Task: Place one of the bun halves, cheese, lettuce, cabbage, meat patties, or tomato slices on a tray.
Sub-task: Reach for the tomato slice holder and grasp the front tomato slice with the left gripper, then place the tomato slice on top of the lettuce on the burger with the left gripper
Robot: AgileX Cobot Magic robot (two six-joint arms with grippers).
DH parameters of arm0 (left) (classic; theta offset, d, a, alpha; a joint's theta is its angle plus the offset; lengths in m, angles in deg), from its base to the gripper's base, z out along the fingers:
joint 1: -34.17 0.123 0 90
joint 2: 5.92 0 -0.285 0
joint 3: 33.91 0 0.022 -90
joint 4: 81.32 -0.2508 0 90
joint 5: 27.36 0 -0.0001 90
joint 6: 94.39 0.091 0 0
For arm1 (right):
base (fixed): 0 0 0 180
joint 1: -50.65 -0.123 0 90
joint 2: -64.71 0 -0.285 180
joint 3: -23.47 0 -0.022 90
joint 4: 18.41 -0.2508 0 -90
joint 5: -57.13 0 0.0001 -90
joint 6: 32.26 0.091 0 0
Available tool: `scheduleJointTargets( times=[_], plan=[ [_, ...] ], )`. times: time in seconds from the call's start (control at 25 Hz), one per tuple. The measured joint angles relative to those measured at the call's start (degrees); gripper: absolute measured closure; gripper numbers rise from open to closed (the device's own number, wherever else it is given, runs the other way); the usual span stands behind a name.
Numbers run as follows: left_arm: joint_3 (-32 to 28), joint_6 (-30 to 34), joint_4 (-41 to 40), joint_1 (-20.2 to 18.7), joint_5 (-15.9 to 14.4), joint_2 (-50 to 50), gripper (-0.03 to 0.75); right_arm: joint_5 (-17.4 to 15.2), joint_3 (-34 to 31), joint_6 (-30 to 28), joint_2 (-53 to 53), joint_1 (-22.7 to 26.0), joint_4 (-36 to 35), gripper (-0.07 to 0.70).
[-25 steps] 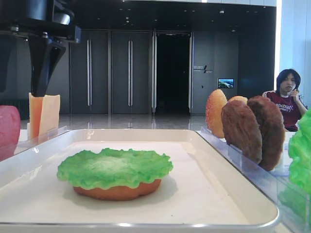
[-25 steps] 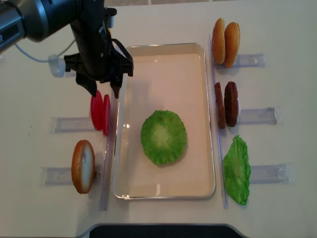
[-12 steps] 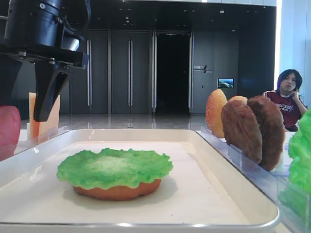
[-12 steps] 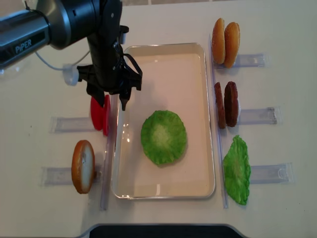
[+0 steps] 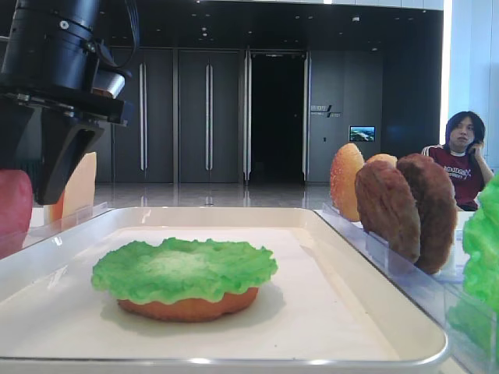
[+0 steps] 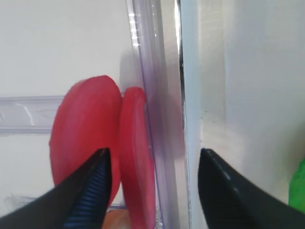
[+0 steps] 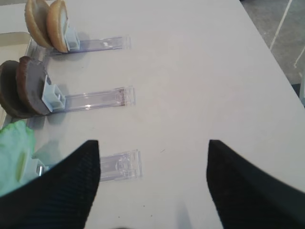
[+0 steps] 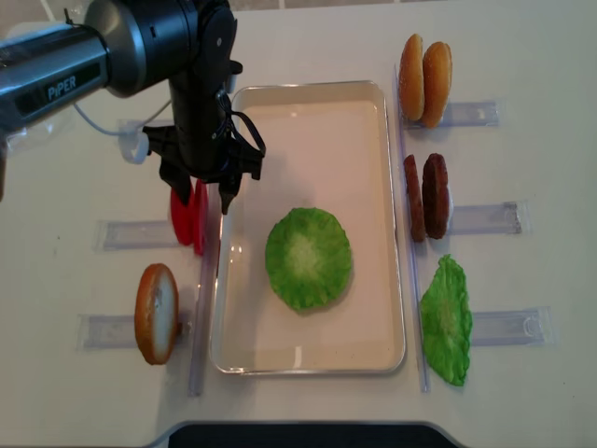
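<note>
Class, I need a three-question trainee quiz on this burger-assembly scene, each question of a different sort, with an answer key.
1. True or false: the lettuce leaf on the white tray lies on top of a bun half.
2. Multiple choice: the left pincer hangs open over which items? A) meat patties B) tomato slices C) cheese
3. Fill in: the two meat patties stand on edge in a clear rack on the tray's ____ side in the overhead view.

Key: 1 true; 2 B, the tomato slices; 3 right.
</note>
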Motion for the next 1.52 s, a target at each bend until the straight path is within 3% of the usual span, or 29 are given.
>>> scheduleJointTargets(
  times=[0.08,0.32,0.76,1.12,1.2,1.36,1.52],
  plan=[
    [0.00,0.00,-0.20,0.00,0.00,0.00,0.346,0.00,0.00,0.00,0.00,0.00,0.00,0.148],
    [0.00,0.58,-0.83,0.00,-0.24,0.00,0.644,0.00,0.00,0.00,0.00,0.00,0.00,0.148],
    [0.00,2.63,1.47,0.00,-0.62,3.69,0.653,0.00,0.00,0.00,0.00,0.00,0.00,0.148],
    [-0.69,7.02,10.89,0.00,-0.82,14.69,0.653,0.00,0.00,0.00,0.00,0.00,0.00,0.148],
    [-2.94,7.98,13.43,0.00,1.25,17.09,0.653,0.00,0.00,0.00,0.00,0.00,0.00,0.148],
    [-10.31,11.20,19.94,0.00,9.42,21.23,0.653,0.00,0.00,0.00,0.00,0.00,0.00,0.148],
    [-17.33,19.58,30.08,0.00,16.70,22.45,0.653,0.00,0.00,0.00,0.00,0.00,0.00,0.148]
  ],
)
